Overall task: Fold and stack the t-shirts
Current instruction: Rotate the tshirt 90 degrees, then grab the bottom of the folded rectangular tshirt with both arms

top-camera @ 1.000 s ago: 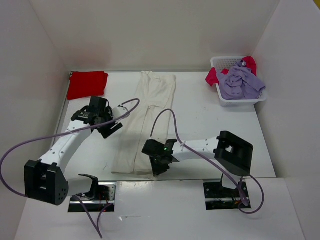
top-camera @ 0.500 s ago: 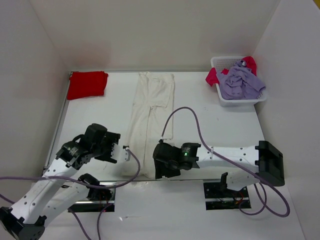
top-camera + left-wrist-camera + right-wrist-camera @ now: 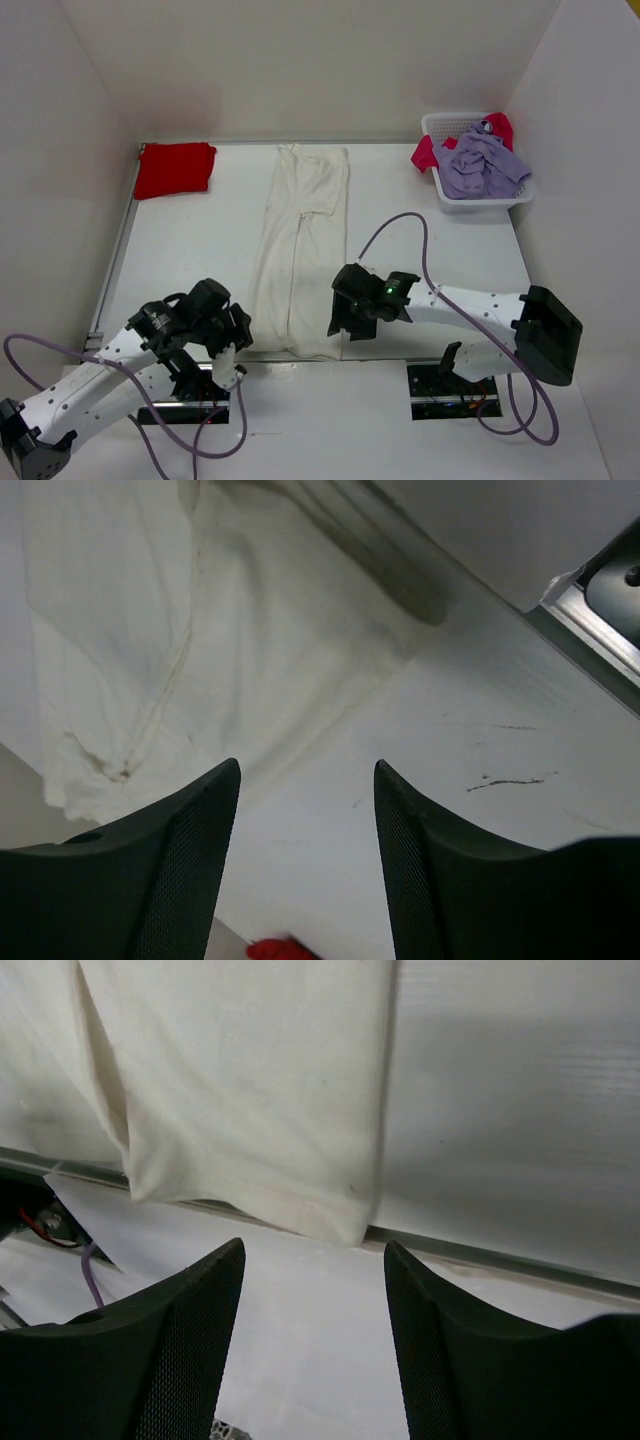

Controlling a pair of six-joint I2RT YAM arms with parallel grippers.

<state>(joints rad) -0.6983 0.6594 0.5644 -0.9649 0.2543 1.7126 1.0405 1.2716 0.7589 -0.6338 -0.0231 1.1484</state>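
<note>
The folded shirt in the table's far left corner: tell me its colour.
That shirt is plain red, best seen in the top external view.

Robot lab test cell

Plain white panels (image 3: 300, 70) box in a white table (image 3: 420, 200), with robot arms (image 3: 470, 305) bolted at its near edge and purple cables (image 3: 405, 214) looping loose.

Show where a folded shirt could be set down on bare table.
Widest bare table lies between the off-white shirt and the basket. A narrower patch sits left of it, in front of the red shirt. Crowded: the near edge, where the left arm and right arm flank the hem, and the basket, holding the lavender shirt and pinkish red shirt.
</note>
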